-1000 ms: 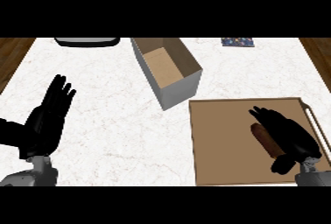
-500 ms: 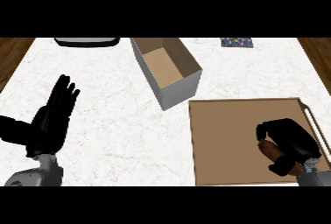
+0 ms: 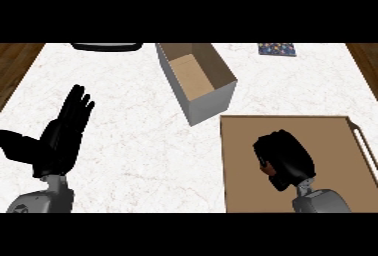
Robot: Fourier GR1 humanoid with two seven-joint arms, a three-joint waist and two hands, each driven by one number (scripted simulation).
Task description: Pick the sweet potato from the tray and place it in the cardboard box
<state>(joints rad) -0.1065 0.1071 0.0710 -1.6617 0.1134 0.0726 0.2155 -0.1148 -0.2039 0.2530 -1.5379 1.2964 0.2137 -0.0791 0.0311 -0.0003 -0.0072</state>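
Nearest, the right hand (image 3: 286,157) curls round the sweet potato (image 3: 270,171) over the tray (image 3: 244,145), hiding most of it. The left hand (image 3: 63,135) rests open at the counter's (image 3: 140,150) left side. Farther off stands the open box (image 3: 210,99).

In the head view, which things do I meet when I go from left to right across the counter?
left hand, open and resting → cardboard box → right hand, curled round the sweet potato over the tray
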